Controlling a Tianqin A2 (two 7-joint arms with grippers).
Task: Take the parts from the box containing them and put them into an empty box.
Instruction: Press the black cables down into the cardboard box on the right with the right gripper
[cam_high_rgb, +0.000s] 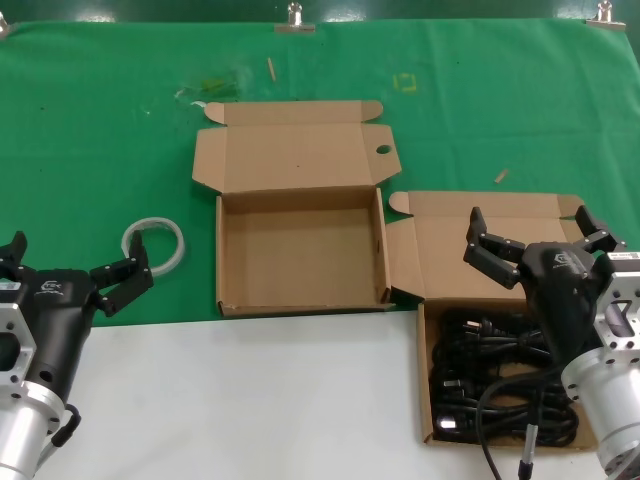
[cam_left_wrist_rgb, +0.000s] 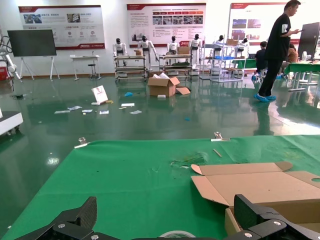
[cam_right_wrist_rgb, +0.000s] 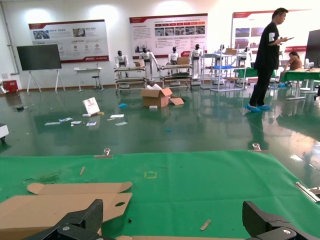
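The empty box (cam_high_rgb: 300, 250) lies open in the middle of the green cloth, lid folded back; its lid also shows in the left wrist view (cam_left_wrist_rgb: 260, 185) and the right wrist view (cam_right_wrist_rgb: 55, 202). The box containing the parts (cam_high_rgb: 470, 250) lies open to its right, holding a tangle of black cables (cam_high_rgb: 500, 370). My right gripper (cam_high_rgb: 538, 232) is open and empty, hovering over that box's rear part; it also shows in the right wrist view (cam_right_wrist_rgb: 175, 220). My left gripper (cam_high_rgb: 75, 262) is open and empty at the lower left, also seen in the left wrist view (cam_left_wrist_rgb: 167, 220).
A white tape ring (cam_high_rgb: 155, 243) lies just beyond the left gripper. Small wooden bits (cam_high_rgb: 500, 176) lie on the green cloth (cam_high_rgb: 100, 120). Bare white tabletop (cam_high_rgb: 250, 400) runs along the front. Metal clips (cam_high_rgb: 295, 18) hold the cloth's far edge.
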